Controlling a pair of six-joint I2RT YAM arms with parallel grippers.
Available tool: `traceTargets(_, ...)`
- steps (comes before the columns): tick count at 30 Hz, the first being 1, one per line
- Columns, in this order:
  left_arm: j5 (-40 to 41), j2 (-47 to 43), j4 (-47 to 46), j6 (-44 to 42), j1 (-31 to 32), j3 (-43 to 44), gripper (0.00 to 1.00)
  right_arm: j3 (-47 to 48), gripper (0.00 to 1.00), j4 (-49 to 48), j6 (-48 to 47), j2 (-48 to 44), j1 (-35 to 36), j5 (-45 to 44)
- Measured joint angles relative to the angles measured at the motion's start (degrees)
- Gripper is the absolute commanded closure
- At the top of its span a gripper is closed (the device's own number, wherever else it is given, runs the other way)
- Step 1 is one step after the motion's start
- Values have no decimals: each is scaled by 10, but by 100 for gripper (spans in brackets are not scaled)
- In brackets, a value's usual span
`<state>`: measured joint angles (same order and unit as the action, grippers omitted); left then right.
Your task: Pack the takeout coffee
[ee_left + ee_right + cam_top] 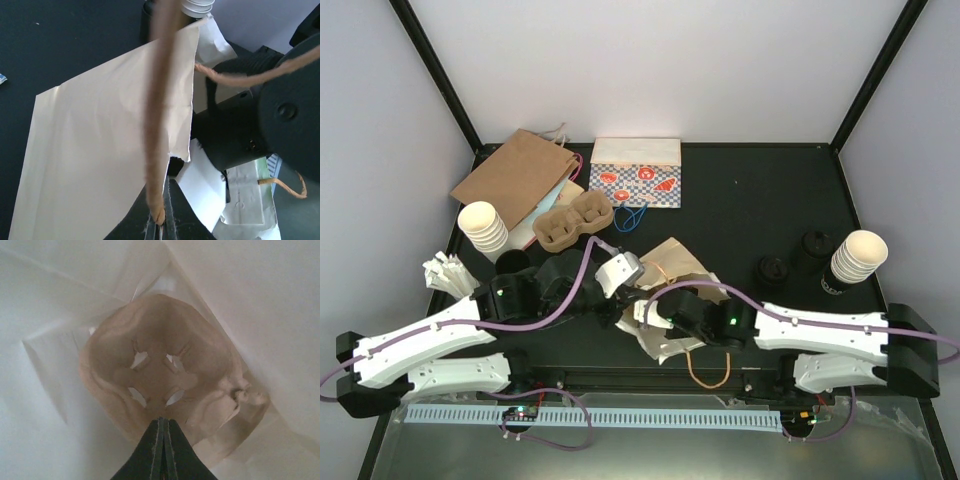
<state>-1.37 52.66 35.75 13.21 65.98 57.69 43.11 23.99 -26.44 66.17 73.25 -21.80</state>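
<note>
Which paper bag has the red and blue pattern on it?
The white bag lying flat at the back; the brown bag left of it and the crumpled tan bag in front are plain.

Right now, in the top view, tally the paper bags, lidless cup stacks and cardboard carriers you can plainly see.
Paper bags: 3 in plain sight
Lidless cup stacks: 2
Cardboard carriers: 1
Total: 6

Paper bag [675, 262] and carrier [575, 222] crowd the centre; back-right table [760, 190] lies open.
</note>
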Motion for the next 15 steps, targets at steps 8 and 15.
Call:
traceTargets(8,-50,-5,7,-35,0,-14,98,14,99,-24,-113,83,28,-113)
traceTargets(15,-81,7,6,-51,0,-16,98,-9,99,-77,-188,80,40,-172)
